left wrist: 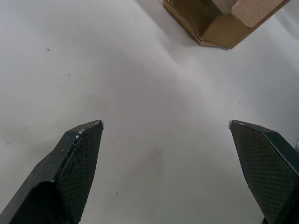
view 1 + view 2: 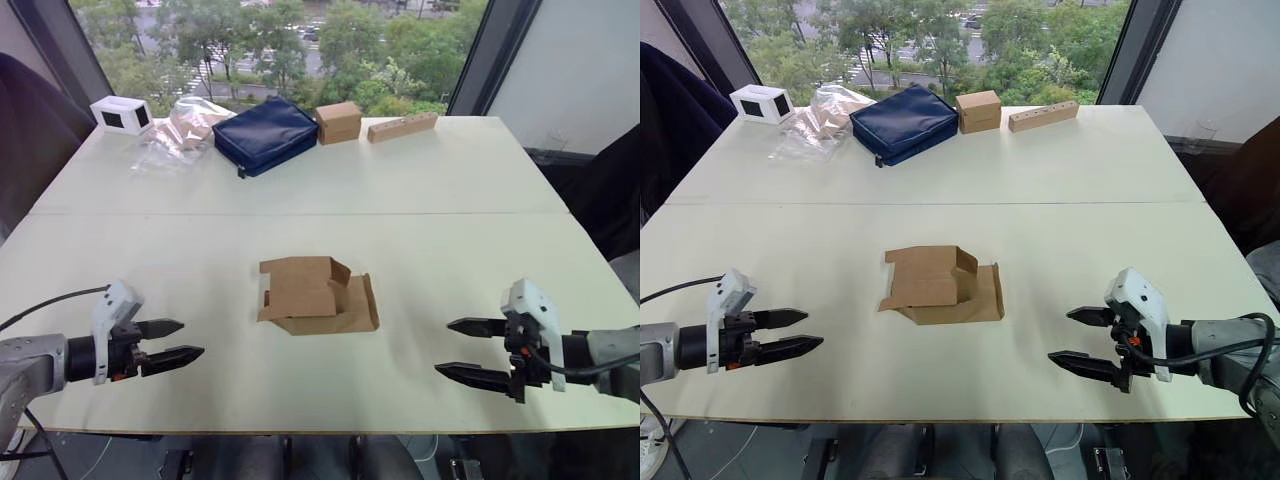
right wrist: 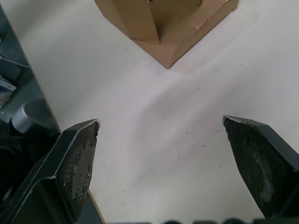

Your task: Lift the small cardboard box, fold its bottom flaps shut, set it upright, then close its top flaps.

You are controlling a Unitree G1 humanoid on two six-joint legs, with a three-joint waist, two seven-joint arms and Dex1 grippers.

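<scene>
Cardboard box (image 2: 317, 296) lies collapsed mid-table (image 2: 480, 190), untouched; left gripper (image 2: 170, 341) and right gripper (image 2: 474, 349) jaws apart, every step pending.

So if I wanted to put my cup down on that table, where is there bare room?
Bare: the wide band between the small cardboard box and the far row, and the patches between that box and each gripper, left and right. Crowded: the far edge, with white box, plastic bag, navy pouch, brown box and strip.

The small cardboard box (image 2: 315, 295) is lying at the table's (image 2: 420, 190) middle, between the left gripper (image 2: 178, 340) and right gripper (image 2: 468, 348), both apart from it
</scene>
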